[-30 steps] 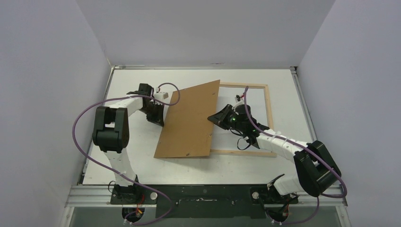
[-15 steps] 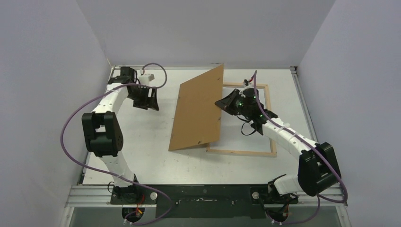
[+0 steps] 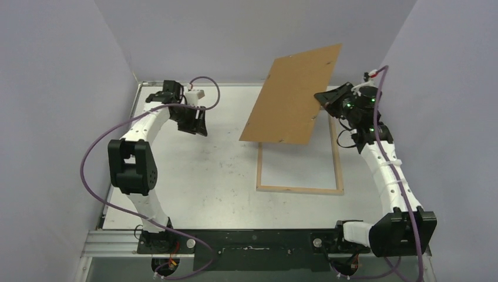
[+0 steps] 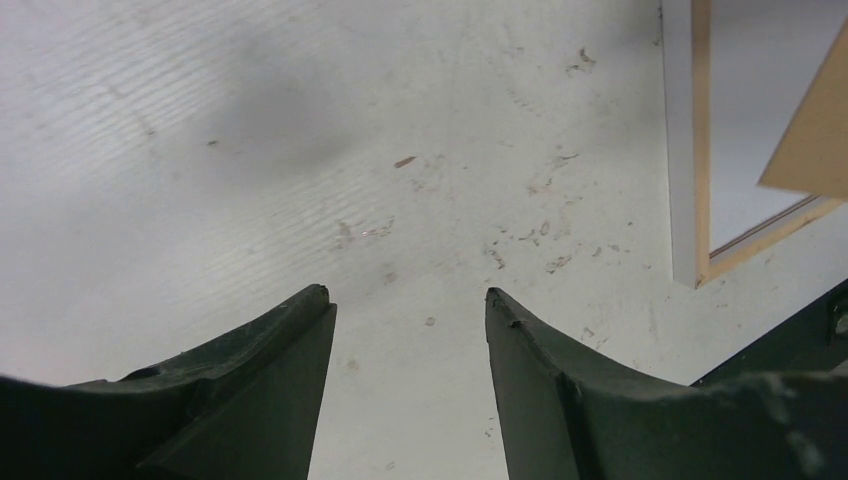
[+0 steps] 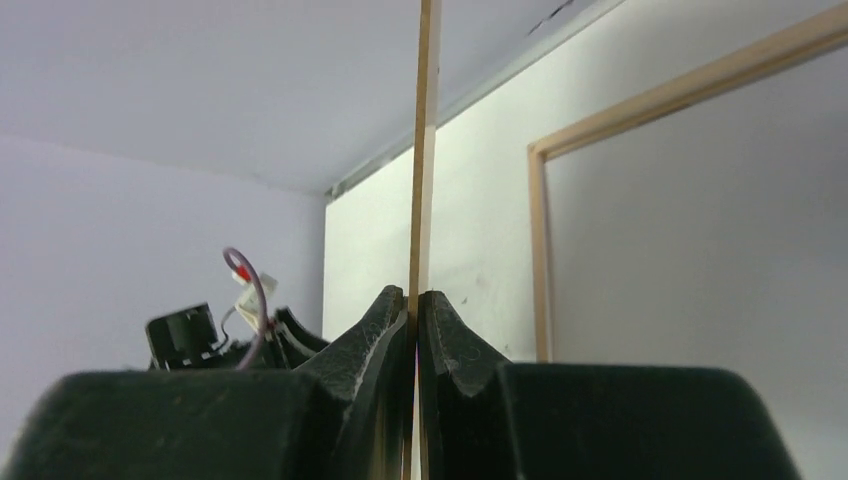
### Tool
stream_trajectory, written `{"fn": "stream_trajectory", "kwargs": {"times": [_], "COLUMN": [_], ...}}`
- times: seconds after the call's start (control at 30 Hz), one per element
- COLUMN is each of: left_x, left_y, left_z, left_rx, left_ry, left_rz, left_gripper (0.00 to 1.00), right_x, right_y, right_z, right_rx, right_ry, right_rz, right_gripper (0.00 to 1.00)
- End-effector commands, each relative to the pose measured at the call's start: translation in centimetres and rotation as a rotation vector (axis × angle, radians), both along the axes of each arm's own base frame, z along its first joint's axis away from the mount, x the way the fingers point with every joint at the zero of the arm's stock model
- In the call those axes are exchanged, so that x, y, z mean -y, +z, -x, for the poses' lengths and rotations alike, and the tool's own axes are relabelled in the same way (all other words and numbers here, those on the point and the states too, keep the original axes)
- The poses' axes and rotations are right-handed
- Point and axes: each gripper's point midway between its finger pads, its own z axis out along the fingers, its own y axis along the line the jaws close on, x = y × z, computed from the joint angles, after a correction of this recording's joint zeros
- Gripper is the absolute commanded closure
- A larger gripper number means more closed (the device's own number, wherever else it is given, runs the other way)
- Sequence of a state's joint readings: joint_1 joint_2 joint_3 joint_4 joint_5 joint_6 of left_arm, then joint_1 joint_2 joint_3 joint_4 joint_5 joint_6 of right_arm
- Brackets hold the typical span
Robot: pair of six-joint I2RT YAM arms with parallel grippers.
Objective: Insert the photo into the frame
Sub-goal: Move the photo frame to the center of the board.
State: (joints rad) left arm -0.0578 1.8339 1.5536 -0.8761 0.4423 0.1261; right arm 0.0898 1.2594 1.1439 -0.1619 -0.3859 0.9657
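From the top external view, the frame [image 3: 299,189] lies flat on the bench [image 3: 199,176]; above its far end the brown backing panel [image 3: 292,94] hangs tilted in the air, pinched at its right edge by the right claw [image 3: 326,100]; the left claw [image 3: 197,126] hovers well to the left of the frame, spread and empty. The photo is not plainly visible; the area inside the frame is plain white, which could be the print's back or bare bench - I cannot tell which.

From the left wrist, the left claw [image 4: 408,300] has its fingers parted over scuffed bench; a near corner of the frame [image 4: 700,140] shows at the right, with a corner of the panel [image 4: 815,140] floating above it.

From the right wrist, the right claw [image 5: 413,305] is pressed together on the thin edge of the panel [image 5: 428,150], which rises straight up between the pads; the frame [image 5: 540,250] lies beyond.

The step in hand looks like clearing the backing away so the frame is open. The next move likely calls for setting the panel down well clear of the frame - without swinging its low corner into the bars; then checking that the print sits square inside.
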Motion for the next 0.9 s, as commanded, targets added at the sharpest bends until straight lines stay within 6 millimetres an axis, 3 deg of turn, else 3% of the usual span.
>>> {"fn": "stream_trajectory", "kwargs": {"times": [0.0,0.1,0.37,0.53,0.7,0.87], "left_x": [5.7,8.9,16.2,20.2,23.4,25.3], "left_y": [-1.4,-2.7,-5.1,-5.1,-5.5,-6.5], "left_z": [0.1,0.0,-0.9,-1.1,-1.1,-0.8], "left_rx": [-0.018,-0.046,-0.076,-0.064,-0.044,-0.033], "left_ry": [-0.078,-0.121,-0.193,-0.24,-0.259,-0.259], "left_rz": [0.028,0.026,0.044,0.091,0.125,0.124], "left_gripper": [0.46,0.46,0.46,0.45,0.42,0.41], "right_x": [6.2,9.0,11.9,13.5,15.1,15.1], "right_y": [6.7,7.0,8.1,8.6,9.1,9.5], "right_z": [1.7,2.3,3.7,3.9,4.3,4.6], "right_rx": [0.156,0.142,0.173,0.184,0.203,0.214], "right_ry": [-0.115,-0.221,-0.32,-0.366,-0.412,-0.409], "right_rz": [0.019,0.089,0.03,0.005,0.004,-0.007], "right_gripper": [0.95,0.95,0.95,0.95,0.95,0.95]}}
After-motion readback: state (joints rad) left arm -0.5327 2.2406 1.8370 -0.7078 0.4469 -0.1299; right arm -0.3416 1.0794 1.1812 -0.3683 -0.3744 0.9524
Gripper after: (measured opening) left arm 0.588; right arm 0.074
